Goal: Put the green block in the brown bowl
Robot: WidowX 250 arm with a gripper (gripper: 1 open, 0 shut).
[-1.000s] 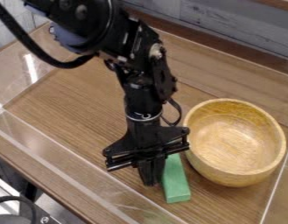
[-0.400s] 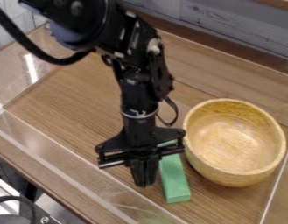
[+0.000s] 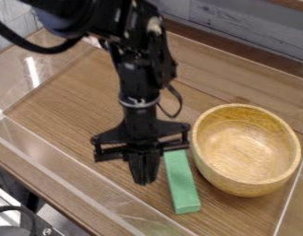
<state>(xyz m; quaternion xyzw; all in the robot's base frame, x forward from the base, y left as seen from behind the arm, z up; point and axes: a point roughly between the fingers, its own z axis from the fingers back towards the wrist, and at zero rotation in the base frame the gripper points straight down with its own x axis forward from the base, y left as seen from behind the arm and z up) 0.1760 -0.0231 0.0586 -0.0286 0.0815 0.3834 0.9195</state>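
One round bowl [image 3: 247, 149] of light-brown wood is shown, with a thick rim, visible grain and a smoothly curved, yellowish interior. Just beside it, on the side toward the arm [image 3: 141, 69], the block [image 3: 180, 182] is seen: a long, flat rectangular bar, bright green and matte, laid lengthwise on the table outside the bowl. Its far end is partly hidden by the gripper [image 3: 144, 177]. The arm is black, with rounded, glossy segments above and a narrower, angular section below; a thin dark cable is looped at its side. The gripper is pointed downward beside the block, its fingers brought together; no part of the block is seen between them. Whether the block is touched by the gripper's side cannot be told. The table [image 3: 67, 111] is surfaced in brown wood with fine grain, and a paler, straight-edged strip is run along its near side. Behind, a grey-white panelled wall [image 3: 246, 26] is marked by horizontal lines. At the near left corner, dark cables [image 3: 16, 214] are gathered.
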